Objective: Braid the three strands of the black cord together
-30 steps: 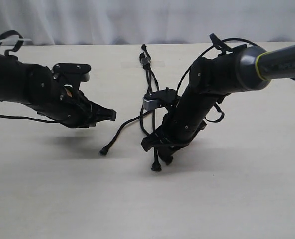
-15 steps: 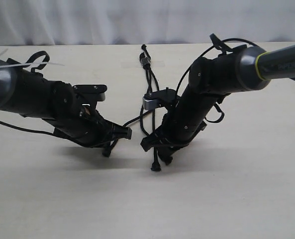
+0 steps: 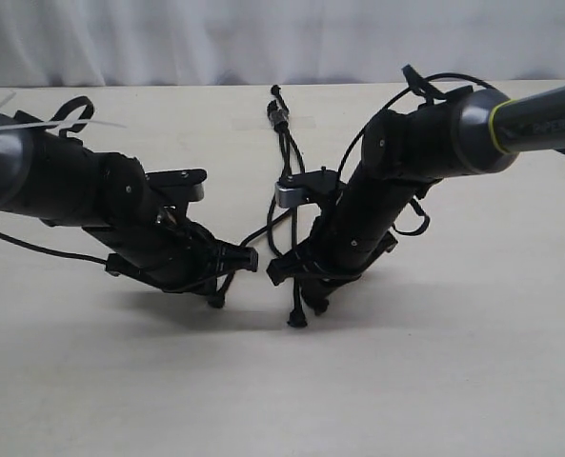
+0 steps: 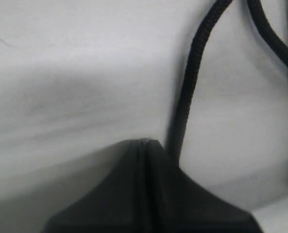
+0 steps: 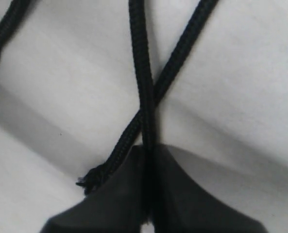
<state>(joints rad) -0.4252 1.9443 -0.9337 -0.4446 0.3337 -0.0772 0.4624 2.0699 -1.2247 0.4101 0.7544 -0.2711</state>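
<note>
The black cord [image 3: 280,118] is fastened at the far middle of the table, and its three strands trail toward the front. My right gripper [image 3: 296,281] is shut on one strand [image 5: 143,87], which runs straight into the seam of its jaws [image 5: 146,148]. A second strand [image 5: 175,63] crosses under the first and ends in a frayed tip [image 5: 90,179]. My left gripper [image 3: 249,258] is low over the table with its jaws together [image 4: 144,141]. The third strand [image 4: 190,82] passes right beside its tip, not between the fingers. That strand's end [image 3: 216,301] lies under the left arm.
The pale table [image 3: 282,400] stretches to the front, with a white curtain [image 3: 168,38] behind it. Glossy arm cables loop off the right arm [image 3: 411,224] and the left arm [image 3: 34,249]. The two grippers are only a few centimetres apart.
My left arm swung in from the left and dropped lower, until its shut tip sat beside the loose strand. That strand's end shifted slightly to the right and forward. The right arm stayed put.
</note>
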